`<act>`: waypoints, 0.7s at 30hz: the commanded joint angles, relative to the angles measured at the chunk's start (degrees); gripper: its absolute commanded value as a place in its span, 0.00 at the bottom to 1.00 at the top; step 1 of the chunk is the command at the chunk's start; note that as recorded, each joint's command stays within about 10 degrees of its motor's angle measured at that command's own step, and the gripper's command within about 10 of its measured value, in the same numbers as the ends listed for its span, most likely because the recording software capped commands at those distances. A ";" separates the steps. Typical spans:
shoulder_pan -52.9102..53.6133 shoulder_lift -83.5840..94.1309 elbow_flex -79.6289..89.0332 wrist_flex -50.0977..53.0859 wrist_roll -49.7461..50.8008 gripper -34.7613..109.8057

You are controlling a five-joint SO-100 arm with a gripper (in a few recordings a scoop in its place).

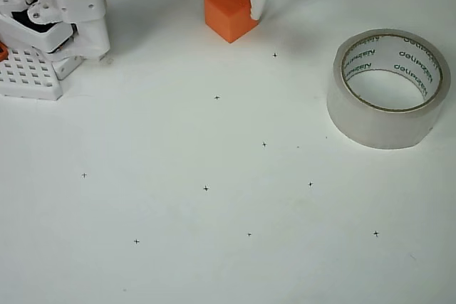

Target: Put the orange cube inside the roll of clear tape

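The orange cube is at the top centre of the overhead view, on or just above the white table. My gripper reaches in from the top edge, one white finger by the cube's left side and the other finger against its right side, but it is still open around the cube. The roll of clear tape lies flat at the right with its hole facing up and grey lettering on its white core. It is well to the right of the cube and a little nearer.
The arm's white base with a perforated white block fills the top left corner. The white table carries small black cross marks.
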 commanded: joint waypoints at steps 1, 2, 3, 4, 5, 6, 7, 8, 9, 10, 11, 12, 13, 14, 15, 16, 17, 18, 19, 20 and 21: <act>-0.79 0.62 1.05 -3.34 0.79 0.53; -0.88 0.44 1.14 -3.87 0.79 0.53; -0.97 0.26 1.14 -4.31 0.79 0.53; -1.05 -0.18 1.14 -4.39 0.79 0.53; -1.05 -0.44 1.14 -4.39 0.79 0.52; -1.05 -0.79 1.14 -4.39 0.79 0.52; -1.14 -1.14 1.14 -4.39 0.79 0.52; -1.23 -1.58 1.14 -4.57 0.79 0.51; -1.32 -2.02 1.14 -4.66 0.79 0.50; -1.41 -2.37 1.14 -5.01 0.88 0.49; -1.49 -2.81 1.14 -5.62 0.97 0.47; -1.49 -3.34 1.32 -6.59 0.88 0.45; -1.49 -3.87 1.32 -7.29 0.88 0.43; -1.49 -4.39 1.32 -7.47 0.88 0.40; -1.49 -4.83 1.23 -7.47 0.79 0.38; -1.49 -4.92 1.23 -7.47 0.79 0.36; -1.58 -4.83 1.23 -7.47 0.79 0.34; -1.58 -4.66 1.23 -7.47 0.79 0.33; -1.58 -4.66 1.32 -7.29 0.79 0.32; -1.58 -3.96 1.23 -7.21 0.79 0.32; -1.58 -3.08 1.23 -7.21 0.79 0.32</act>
